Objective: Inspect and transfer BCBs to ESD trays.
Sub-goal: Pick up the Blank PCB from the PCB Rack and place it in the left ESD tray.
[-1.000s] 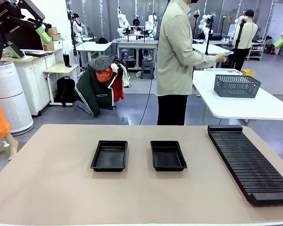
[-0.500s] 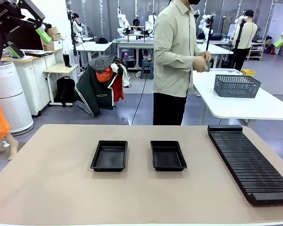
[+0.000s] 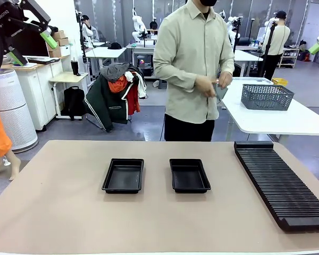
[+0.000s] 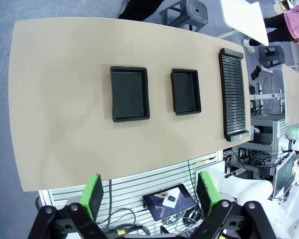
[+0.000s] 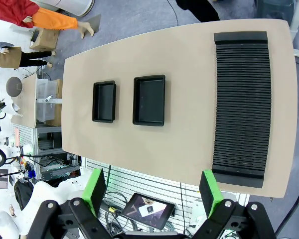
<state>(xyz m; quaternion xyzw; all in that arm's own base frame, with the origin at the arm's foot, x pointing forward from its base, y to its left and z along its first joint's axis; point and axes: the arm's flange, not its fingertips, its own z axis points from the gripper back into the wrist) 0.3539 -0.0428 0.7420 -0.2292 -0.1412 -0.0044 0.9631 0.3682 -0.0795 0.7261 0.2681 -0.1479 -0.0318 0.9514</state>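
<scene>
**No BCB in a tray yet, arms parked high**

Count two trays on the brown table (image 3: pixel 53 212): left tray (image 3: pixel 123 175) and right tray (image 3: pixel 189 175), side by side near the middle, apart from each other. See only bare black floors in both, from the front and from both wrist views.

Count one ribbed rack (image 3: pixel 282 183) along the table's right edge, with bare slots as far as visible. Count one mesh basket (image 3: pixel 267 96) on the white table behind; cannot see into it.

Note one person (image 3: pixel 189 58) at the far edge, hands (image 3: pixel 207 85) together at waist height around a thin greyish piece (image 3: pixel 221 93). Take it for a BCB, or a few stacked; too small to confirm or count.

Find left gripper (image 4: pixel 149 186) high over the table, looking down at a slant, jaws spread wide, gripping nothing. Find right gripper (image 5: pixel 153 189) likewise: high up, jaws wide, nothing between the green pads.

Judge progress at nil: nothing inspected, nothing transferred, both trays waiting. Left to do, by this reading:
- bring the boards within reach
- inspect each
- lay them in the trays

Expect the boards to come from the person's side, given the piece in hand, but mark that as a guess
</scene>
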